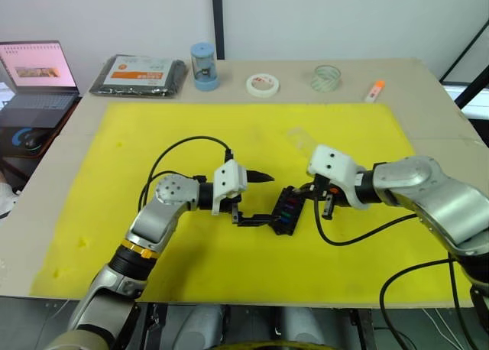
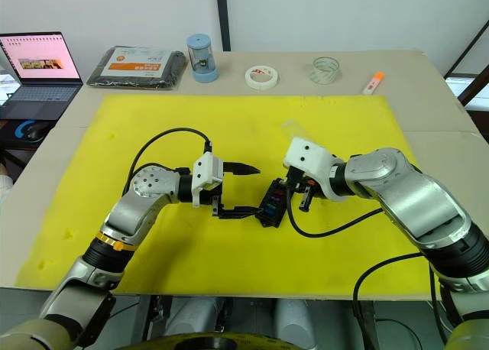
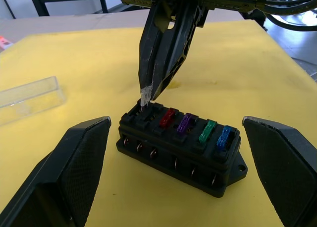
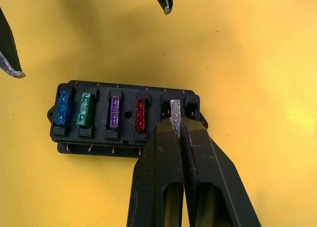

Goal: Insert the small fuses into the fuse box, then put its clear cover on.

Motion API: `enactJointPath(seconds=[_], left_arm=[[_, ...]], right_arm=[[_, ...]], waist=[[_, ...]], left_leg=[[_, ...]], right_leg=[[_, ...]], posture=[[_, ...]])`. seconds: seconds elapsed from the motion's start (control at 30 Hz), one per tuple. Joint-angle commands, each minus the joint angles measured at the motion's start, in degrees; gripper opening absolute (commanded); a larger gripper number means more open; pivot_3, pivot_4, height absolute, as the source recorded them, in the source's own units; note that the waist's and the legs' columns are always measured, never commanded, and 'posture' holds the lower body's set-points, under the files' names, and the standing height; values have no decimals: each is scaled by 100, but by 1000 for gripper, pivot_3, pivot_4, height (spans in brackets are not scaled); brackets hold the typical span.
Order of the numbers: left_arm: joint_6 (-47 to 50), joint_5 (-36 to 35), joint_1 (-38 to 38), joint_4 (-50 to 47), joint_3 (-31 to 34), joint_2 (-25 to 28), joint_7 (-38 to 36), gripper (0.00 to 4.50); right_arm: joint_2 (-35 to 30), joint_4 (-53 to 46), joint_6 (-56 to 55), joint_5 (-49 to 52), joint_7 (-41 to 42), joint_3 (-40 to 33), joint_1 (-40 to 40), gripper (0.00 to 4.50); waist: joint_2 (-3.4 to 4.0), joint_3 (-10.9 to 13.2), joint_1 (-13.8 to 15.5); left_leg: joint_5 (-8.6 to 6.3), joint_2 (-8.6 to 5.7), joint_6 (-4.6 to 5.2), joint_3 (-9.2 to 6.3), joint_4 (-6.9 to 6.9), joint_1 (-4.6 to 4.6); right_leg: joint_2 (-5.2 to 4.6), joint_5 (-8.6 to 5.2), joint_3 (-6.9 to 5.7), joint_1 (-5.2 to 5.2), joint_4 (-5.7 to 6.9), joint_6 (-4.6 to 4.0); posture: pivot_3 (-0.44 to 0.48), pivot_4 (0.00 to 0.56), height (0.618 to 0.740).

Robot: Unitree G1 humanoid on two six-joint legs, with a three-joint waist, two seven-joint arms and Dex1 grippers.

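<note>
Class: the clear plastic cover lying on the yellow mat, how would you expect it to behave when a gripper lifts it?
The clear rectangular plastic cover looks thin-walled and hollow, so probably light and rigid. Its smooth, glossy walls may slip between hard fingers. Lying flat on the yellow mat, it seems unlikely to roll, though a sideways nudge would probably slide it.

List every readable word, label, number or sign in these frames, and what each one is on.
None can be read.
Black packet with an orange label: white print, too small to read.
Open laptop screen: a page with a picture, text too blurred.
White tape roll: red mark inside, illegible.
Black plastic fuse box and its coloured fuses: no legible ratings.
</note>
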Motion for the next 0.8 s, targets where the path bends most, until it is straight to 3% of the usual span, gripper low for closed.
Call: enactJointPath(seconds=[0.03,0.8], left_arm=[[-121,6,-50,-88,29,-20,30,4470],[-89,40,-15,-141,29,-18,61,4470]], right_arm=[[7,-76,-29,-49,10,-1,-72,0],[101,199,-272,-281,23,257,51,0]], waist=[[0,0,-1],[0,0,0]], left_leg=[[0,0,0,0,0,0],[0,0,0,0,0,0]], right_leg=[[0,0,0,0,0,0],[0,0,0,0,0,0]], posture=[[0,150,740],[0,150,740]])
